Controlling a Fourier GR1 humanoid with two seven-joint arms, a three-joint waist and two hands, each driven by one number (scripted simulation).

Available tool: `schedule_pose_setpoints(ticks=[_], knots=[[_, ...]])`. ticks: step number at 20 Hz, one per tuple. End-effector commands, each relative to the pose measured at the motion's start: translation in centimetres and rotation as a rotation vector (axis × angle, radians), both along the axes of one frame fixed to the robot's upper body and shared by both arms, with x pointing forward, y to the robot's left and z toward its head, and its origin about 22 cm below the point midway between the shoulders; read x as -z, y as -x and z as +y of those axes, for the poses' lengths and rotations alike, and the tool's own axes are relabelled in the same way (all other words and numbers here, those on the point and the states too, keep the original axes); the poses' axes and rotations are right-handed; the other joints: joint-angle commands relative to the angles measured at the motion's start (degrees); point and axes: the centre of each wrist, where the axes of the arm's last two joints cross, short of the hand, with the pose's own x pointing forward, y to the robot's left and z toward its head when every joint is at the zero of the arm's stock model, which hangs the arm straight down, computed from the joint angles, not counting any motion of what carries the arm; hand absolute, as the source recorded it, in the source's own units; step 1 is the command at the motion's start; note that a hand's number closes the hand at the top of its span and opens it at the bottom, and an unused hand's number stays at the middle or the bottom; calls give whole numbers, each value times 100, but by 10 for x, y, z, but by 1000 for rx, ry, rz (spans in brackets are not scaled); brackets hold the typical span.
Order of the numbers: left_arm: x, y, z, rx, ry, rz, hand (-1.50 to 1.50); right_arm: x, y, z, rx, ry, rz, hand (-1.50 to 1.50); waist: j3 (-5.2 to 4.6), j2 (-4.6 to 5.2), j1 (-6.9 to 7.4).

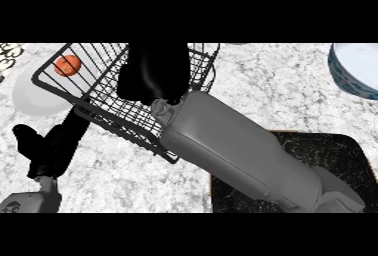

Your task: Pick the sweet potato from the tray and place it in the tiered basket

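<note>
Sweet potato (pixel 67 65) sits in the tiered basket (pixel 96 107), far-left corner of the wire tier, well left of your right hand (pixel 153 70) and not touching it. Your right hand hangs over the same tier, fingers pointing down and relaxed, nothing in them that you can see. Right forearm crosses the tray (pixel 332 150), which lies below and right of that hand. Your left hand (pixel 44 145) rests open at the lower left, beside the basket's near rim, below the sweet potato. A blue-rimmed bowl (pixel 354 67) sits far right of the right hand.
</note>
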Motion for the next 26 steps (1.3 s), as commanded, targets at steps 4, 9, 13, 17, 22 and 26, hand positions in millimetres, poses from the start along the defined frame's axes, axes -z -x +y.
schedule_pose_setpoints(ticks=[4, 9, 13, 17, 22, 26], knots=[[-3, 3, -1, 1, 13, -15, 0, 45, -18, 0, 78, -2, -81, 150, 14, -1, -13], [-10, 4, -1, 24, -2, -47, 0, 31, -40, -4, 106, -155, -131, -150, 13, 19, 80], [-14, 5, -6, 25, -3, -53, 0, 23, -52, 1, 103, -112, -130, -150, 12, 27, 138], [-10, -9, 2, 33, -6, -49, 0, 29, -46, 5, 100, -195, -155, -150, 10, 36, 123], [-8, -6, -8, 33, -13, -35, 0, -2, -39, 11, 92, -406, -141, -150, 13, 20, 119], [2, 0, 11, 9, -13, -33, 0, 3, -50, -6, 137, -585, -180, -150, 15, 29, 27]])
